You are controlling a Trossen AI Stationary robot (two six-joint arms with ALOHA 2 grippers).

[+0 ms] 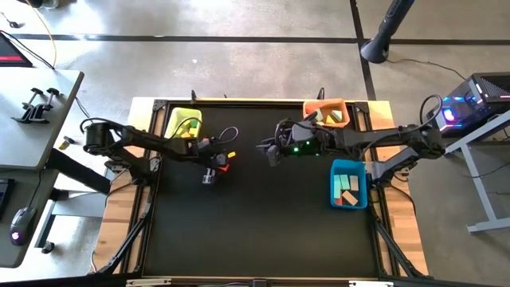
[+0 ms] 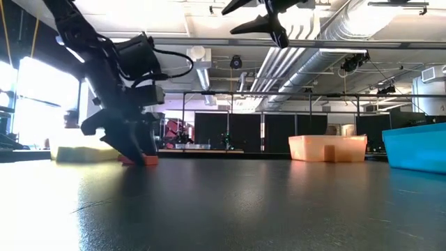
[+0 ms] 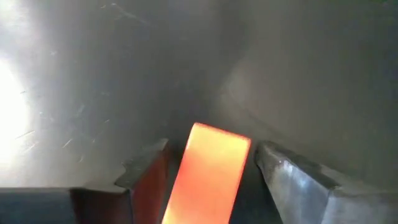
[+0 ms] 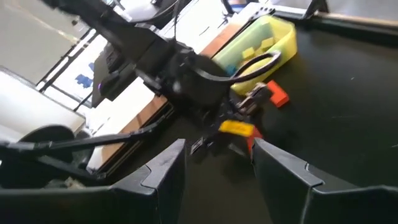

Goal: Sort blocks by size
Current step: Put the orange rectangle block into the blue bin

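An orange block (image 3: 210, 177) lies flat on the black table, left of centre and a little toward the far edge. My left gripper (image 3: 211, 149) points steeply down over it, open, one finger on each side, with a narrow dark gap on both sides. The low view shows its fingertips (image 2: 143, 157) down at the table top. A red block (image 4: 278, 94) lies on the table close by, toward the yellow bin. My right gripper (image 1: 264, 150) hangs open and high above the table's middle, with nothing between its fingers.
A yellow bin (image 1: 183, 123) stands at the far left, an orange bin (image 1: 327, 113) at the far right and a blue bin (image 1: 348, 183) at the right edge. Each holds blocks. The near half of the table (image 1: 263, 231) is bare.
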